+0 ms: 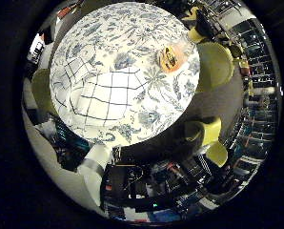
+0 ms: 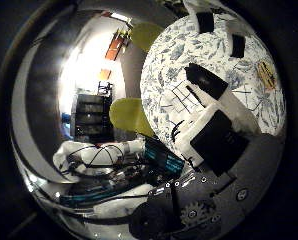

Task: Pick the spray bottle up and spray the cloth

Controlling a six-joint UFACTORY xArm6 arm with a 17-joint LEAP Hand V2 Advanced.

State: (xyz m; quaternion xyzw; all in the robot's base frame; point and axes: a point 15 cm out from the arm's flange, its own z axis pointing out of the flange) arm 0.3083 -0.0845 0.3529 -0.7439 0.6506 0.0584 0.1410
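— While the hand (image 2: 214,125) hangs above the table (image 1: 108,28), how are its fingers?
— Relaxed, holding nothing. The spray bottle (image 1: 173,56) lies near the table's edge, the cloth (image 1: 106,98) mid-table.

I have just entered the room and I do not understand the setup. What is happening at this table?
A robot hand hangs above a round table with a blue floral tablecloth. It holds nothing; its fingers are extended. On the table lie a white cloth with a dark grid pattern and, nearer the edge, a spray bottle with an orange label, lying on its side. Yellow-green chairs stand around the table. The bottle is not yet picked up.
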